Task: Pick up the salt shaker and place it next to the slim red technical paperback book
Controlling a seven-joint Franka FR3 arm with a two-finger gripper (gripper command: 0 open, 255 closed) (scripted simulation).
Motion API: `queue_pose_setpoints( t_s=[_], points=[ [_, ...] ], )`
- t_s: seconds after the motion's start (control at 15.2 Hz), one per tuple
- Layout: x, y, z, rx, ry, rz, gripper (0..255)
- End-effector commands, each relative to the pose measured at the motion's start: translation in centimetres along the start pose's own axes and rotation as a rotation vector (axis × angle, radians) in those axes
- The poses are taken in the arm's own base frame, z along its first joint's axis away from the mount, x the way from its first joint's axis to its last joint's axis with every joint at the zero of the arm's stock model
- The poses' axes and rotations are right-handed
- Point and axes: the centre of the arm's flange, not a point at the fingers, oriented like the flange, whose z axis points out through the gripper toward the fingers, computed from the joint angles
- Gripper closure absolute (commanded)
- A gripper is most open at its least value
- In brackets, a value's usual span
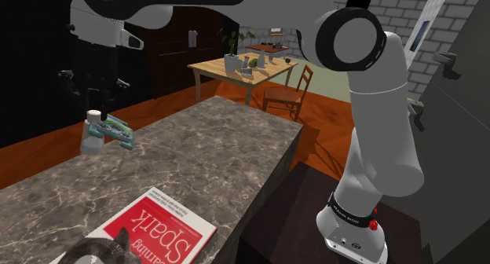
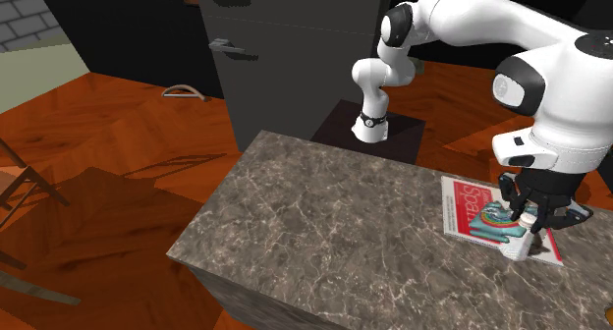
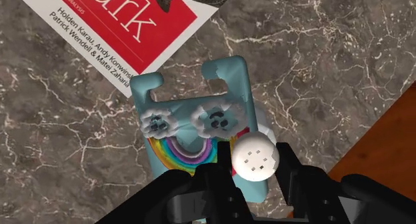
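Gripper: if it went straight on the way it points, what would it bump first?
The white salt shaker: its cap sits between the fingers of the gripper. Beyond it, probably the marble counter by the teal rainbow card, though depth is unclear.

One white salt shaker [image 3: 255,157], one red book [image 1: 161,227], one pale-blue rainbow-printed piece [image 3: 193,113], one marbled worktop [image 1: 212,152], one wooden table [image 1: 208,67] and one white robot arm [image 1: 381,137] are counted.
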Motion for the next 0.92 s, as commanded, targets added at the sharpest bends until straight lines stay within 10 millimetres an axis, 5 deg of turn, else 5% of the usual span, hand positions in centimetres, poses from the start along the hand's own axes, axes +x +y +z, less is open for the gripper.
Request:
queue_pose_setpoints(
  t_s=[0.0,0.86],
  points=[
    [-0.1,-0.1,0.9,0.001,0.001,0.001,255],
    [0.9,1.3,7.6,0.001,0.001,0.001,255]
  ],
)
